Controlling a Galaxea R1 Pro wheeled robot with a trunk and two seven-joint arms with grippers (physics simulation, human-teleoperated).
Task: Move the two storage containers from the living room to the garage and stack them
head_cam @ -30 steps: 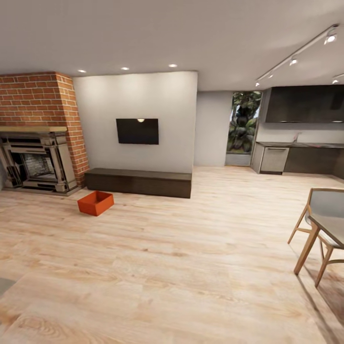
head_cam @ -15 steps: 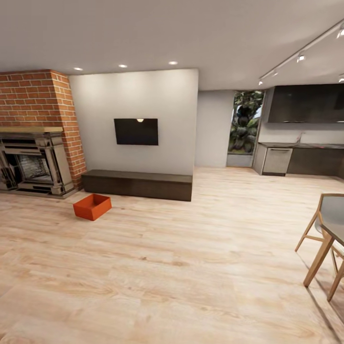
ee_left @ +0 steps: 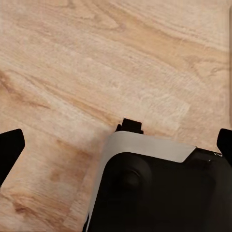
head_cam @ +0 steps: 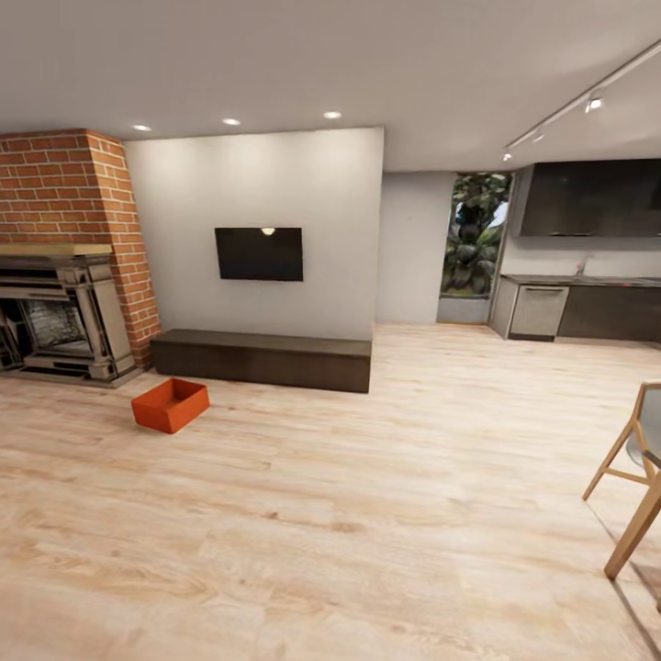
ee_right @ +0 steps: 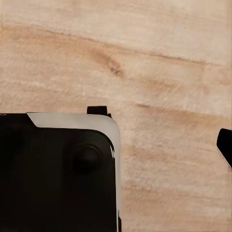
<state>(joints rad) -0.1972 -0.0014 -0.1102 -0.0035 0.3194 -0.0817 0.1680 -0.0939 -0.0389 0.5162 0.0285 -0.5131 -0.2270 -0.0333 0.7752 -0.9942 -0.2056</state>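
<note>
The left end effector [ee_left: 116, 145] hangs over pale wood-plank floor [ee_left: 96, 58], its two dark fingertips [ee_left: 9, 150] spread far apart at opposite edges of the left wrist view, released and gripping nothing. Between them sits a black, grey-edged part of the robot's base [ee_left: 154, 188], just above the planks. The right end effector is seen by a single dark fingertip [ee_right: 225, 145] at the edge of the right wrist view (its partner is out of sight), so I cannot tell whether it is released or clenched; nothing shows between the fingers. Under it lie the same planks [ee_right: 159, 63] and another black, grey-rimmed corner of the base [ee_right: 58, 174].

From the head, the living room opens ahead. One orange-red storage container [head_cam: 171, 405] stands on the wood floor [head_cam: 349, 514], open top upward, well ahead and to the left, just in front of the left end of a long low dark bench [head_cam: 263, 359] that runs along a white wall. A black TV [head_cam: 259, 254] hangs on that wall above the bench. Left of the bench stands a brick fireplace [head_cam: 64, 257]. To the far right are dark kitchen cabinets [head_cam: 588, 275], a window with foliage [head_cam: 473, 243], and a wooden chair [head_cam: 633, 477] near the right edge.
</note>
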